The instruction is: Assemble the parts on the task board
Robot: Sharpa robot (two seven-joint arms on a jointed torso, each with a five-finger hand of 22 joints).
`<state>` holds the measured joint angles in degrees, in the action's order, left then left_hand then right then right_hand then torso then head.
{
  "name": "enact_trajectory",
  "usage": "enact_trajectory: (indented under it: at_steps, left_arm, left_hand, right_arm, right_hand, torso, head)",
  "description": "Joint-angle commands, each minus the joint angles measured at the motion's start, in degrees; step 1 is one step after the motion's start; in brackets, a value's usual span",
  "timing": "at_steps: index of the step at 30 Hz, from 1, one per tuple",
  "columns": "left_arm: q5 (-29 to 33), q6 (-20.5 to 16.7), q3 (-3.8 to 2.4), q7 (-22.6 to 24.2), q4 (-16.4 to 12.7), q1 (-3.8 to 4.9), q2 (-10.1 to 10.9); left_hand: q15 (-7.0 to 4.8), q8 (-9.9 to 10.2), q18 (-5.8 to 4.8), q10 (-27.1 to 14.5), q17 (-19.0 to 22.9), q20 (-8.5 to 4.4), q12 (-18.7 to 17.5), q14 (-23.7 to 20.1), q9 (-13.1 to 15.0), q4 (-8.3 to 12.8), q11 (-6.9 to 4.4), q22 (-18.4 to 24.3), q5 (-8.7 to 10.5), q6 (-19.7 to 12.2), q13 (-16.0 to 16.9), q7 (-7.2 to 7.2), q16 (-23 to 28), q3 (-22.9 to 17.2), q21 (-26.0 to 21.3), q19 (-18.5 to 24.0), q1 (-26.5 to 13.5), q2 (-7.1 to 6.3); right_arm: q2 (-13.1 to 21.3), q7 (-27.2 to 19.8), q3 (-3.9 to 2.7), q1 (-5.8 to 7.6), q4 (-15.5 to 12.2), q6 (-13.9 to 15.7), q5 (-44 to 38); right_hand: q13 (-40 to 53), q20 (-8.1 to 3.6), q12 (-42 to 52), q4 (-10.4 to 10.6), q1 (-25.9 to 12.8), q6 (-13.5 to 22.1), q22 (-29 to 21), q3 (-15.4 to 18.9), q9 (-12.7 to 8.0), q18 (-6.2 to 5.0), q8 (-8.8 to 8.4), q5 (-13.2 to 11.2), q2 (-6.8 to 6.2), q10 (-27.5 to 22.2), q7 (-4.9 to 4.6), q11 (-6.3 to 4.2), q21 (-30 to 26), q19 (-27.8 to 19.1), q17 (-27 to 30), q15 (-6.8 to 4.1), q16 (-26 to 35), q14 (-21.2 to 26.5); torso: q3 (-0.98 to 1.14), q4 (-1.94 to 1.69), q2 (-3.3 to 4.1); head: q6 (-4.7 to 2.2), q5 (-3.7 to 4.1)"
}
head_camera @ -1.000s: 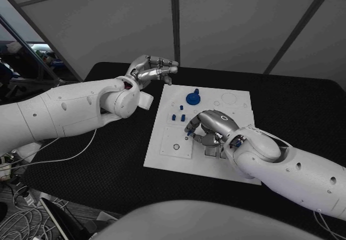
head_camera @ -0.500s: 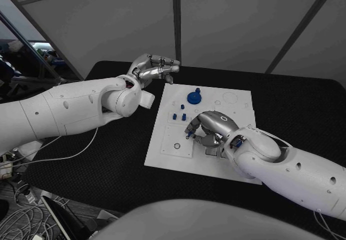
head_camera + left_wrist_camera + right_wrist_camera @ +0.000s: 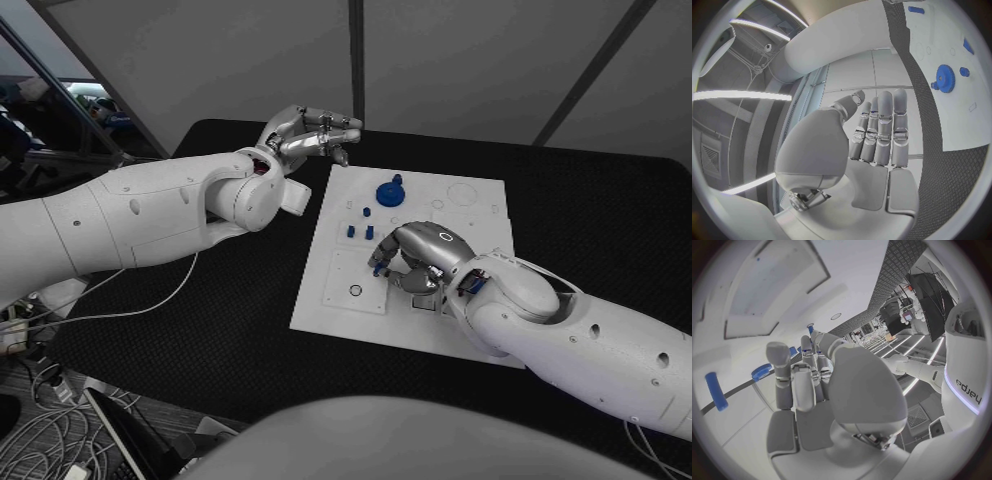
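The white task board (image 3: 476, 215) lies in the middle of the black table. A blue gear (image 3: 388, 193) stands near its back edge, and small blue pegs (image 3: 356, 233) stand left of centre. My right hand (image 3: 414, 258) rests low on the board's middle with its fingers curled down, and it pinches a small blue part (image 3: 378, 264) at its fingertips; the right wrist view shows that part (image 3: 809, 329) between thumb and finger. My left hand (image 3: 312, 134) hovers above the board's back left corner and holds nothing; its fingers (image 3: 879, 131) are stretched out side by side.
A recessed square panel with a small black ring (image 3: 355, 291) takes up the board's front left. The blue gear (image 3: 944, 85) and a peg (image 3: 965, 71) lie ahead of my left hand. Cables hang off the table's left side (image 3: 87, 320).
The left hand has stayed still above the board's back corner. The right hand stays on the board, almost still.
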<state>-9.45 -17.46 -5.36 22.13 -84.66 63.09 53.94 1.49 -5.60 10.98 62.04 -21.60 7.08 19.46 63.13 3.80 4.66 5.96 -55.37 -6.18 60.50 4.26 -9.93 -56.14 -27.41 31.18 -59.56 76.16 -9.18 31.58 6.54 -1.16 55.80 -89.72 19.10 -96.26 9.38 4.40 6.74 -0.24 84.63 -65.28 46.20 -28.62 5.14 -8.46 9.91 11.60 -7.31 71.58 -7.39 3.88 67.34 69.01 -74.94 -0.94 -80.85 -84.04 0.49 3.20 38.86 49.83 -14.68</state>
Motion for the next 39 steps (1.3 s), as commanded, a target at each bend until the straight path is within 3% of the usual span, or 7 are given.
enact_trajectory:
  at_steps: [1,17,19,23,26,32,39]
  left_arm:
    - [0.13,0.64,-0.07,0.11,0.0,0.12,-0.09]
    - [0.13,0.75,-0.07,0.06,0.07,0.13,-0.2]
    - [0.13,0.76,-0.07,0.04,0.07,0.13,-0.21]
    - [0.13,0.88,-0.07,-0.02,0.12,0.15,-0.26]
    - [0.13,1.05,-0.07,-0.11,0.15,0.16,-0.32]
    - [0.13,1.2,-0.07,-0.24,0.24,0.17,-0.34]
    - [0.13,1.36,-0.07,-0.39,0.32,0.17,-0.34]
  left_hand:
    - [0.12,0.28,-0.6,-0.56,0.06,0.21,0.11,-0.19,-0.08,0.03,0.03,0.09,0.2,-0.37,-0.02,-0.01,0.33,0.33,-0.31,0.34,0.22,0.43]
    - [0.17,0.33,-0.61,-0.68,0.11,0.24,0.14,-0.2,-0.07,0.02,0.07,0.14,0.19,-0.46,-0.01,-0.06,0.37,0.4,-0.38,0.33,0.19,0.47]
    - [0.17,0.33,-0.61,-0.68,0.11,0.24,0.14,-0.2,-0.07,0.02,0.07,0.14,0.19,-0.46,-0.01,-0.06,0.37,0.4,-0.38,0.33,0.19,0.47]
    - [0.18,0.34,-0.61,-0.72,0.13,0.26,0.17,-0.2,-0.07,0.0,0.09,0.16,0.18,-0.48,-0.01,-0.08,0.39,0.42,-0.41,0.33,0.17,0.51]
    - [0.18,0.34,-0.61,-0.72,0.13,0.26,0.17,-0.2,-0.07,0.0,0.09,0.16,0.18,-0.48,-0.01,-0.09,0.39,0.42,-0.41,0.33,0.17,0.51]
    - [0.2,0.35,-0.61,-0.74,0.15,0.27,0.18,-0.2,-0.06,-0.02,0.11,0.18,0.19,-0.5,-0.01,-0.1,0.4,0.45,-0.43,0.33,0.14,0.53]
    - [0.22,0.37,-0.61,-0.79,0.16,0.29,0.2,-0.2,-0.06,-0.05,0.13,0.2,0.2,-0.54,-0.01,-0.12,0.41,0.51,-0.47,0.33,0.07,0.53]
  right_arm:
    - [0.02,-0.43,0.02,0.06,-0.07,-1.08,-0.15]
    - [-0.18,0.6,0.19,0.06,0.29,-2.97,-1.33]
    - [-0.26,0.67,0.39,0.06,0.4,-3.24,-1.41]
    - [-0.31,1.03,1.45,0.08,0.52,-4.25,-1.48]
    - [-0.39,1.23,1.76,0.08,0.74,-4.64,-1.5]
    - [-0.36,1.24,2.01,0.08,0.83,-3.98,-1.59]
    - [0.14,1.21,2.07,0.07,0.3,-1.93,-2.03]
  right_hand:
    - [0.07,0.25,-0.31,-0.37,-0.43,0.05,-0.02,-0.03,0.06,0.39,-0.16,0.14,0.02,0.88,-0.36,-0.39,0.24,0.04,-1.58,-0.24,-0.28,-3.22]
    - [0.1,0.37,-0.69,-0.53,-1.05,0.3,-0.35,0.2,0.05,0.32,-0.45,-0.22,-0.03,0.6,-0.45,-0.3,0.11,-0.33,-1.4,-0.13,-0.17,-3.16]
    - [-0.08,0.53,-1.42,-0.53,-1.63,1.08,-0.76,0.31,-0.1,0.26,-1.0,-0.48,-0.12,-0.4,-0.76,0.01,-0.11,-0.7,-1.28,0.12,-0.11,-3.12]
    - [-0.82,1.17,-3.19,-0.26,-3.19,2.72,-1.67,0.61,-0.44,0.15,-2.1,-0.19,-0.7,-3.18,-1.54,1.0,-0.63,-1.46,-1.04,0.92,0.01,-3.03]
    - [-1.3,1.68,-3.35,-0.12,-4.11,4.06,-2.48,0.88,-0.71,0.0,-2.91,-0.01,-1.25,-4.96,-2.12,1.59,-1.12,-2.06,-0.9,1.46,0.07,-2.96]
    - [-2.09,2.6,-3.33,-0.07,-5.3,6.06,-4.04,1.41,-1.07,-0.3,-4.01,-0.01,-2.27,-8.51,-2.98,2.65,-2.07,-3.14,-0.78,2.32,0.07,-2.87]
    - [-2.58,2.96,-2.92,-0.32,-5.43,6.56,-5.13,1.75,-1.13,-0.54,-4.32,0.01,-2.46,-10.3,-3.08,2.96,-2.71,-3.82,-0.01,2.61,0.52,-2.6]
  torso:
    - [-0.01,0.07,-0.03]
    - [-0.01,0.04,0.0]
    - [-0.03,0.05,0.01]
    - [-0.03,0.08,-0.05]
    - [-0.04,0.01,-0.04]
    - [0.03,0.08,-0.07]
    - [0.06,0.07,-0.05]
  head:
    - [0.05,-0.04]
    - [0.17,-0.15]
    - [0.17,-0.16]
    - [0.17,-0.15]
    - [0.17,-0.06]
    - [0.17,-0.08]
    - [0.17,-0.04]
